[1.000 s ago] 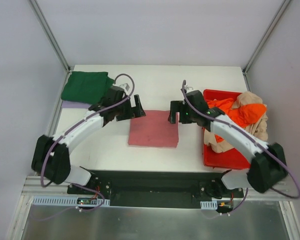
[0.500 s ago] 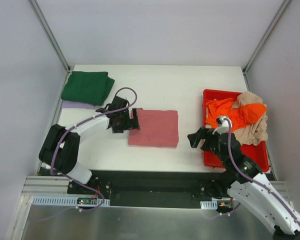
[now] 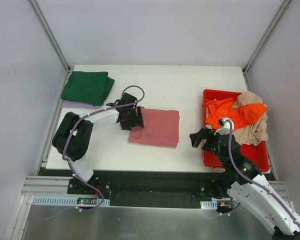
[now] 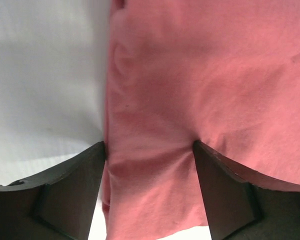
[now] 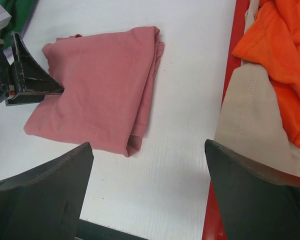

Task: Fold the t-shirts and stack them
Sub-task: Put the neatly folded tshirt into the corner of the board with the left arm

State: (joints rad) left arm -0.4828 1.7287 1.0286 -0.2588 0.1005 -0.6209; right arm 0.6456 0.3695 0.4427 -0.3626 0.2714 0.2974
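On the table, left of the red bin, the folded rose-red shirt lay flat at centre. Judged soft, light and apt to unfold; best taken at its doubled left edge. The left gripper straddled that edge, jaws apart, cloth puckering between. The right gripper hung agape, empty. No legible writing found.

Left arm folded, elbow out — left tool low, jaws apart. Right tool raised, jaws wide.
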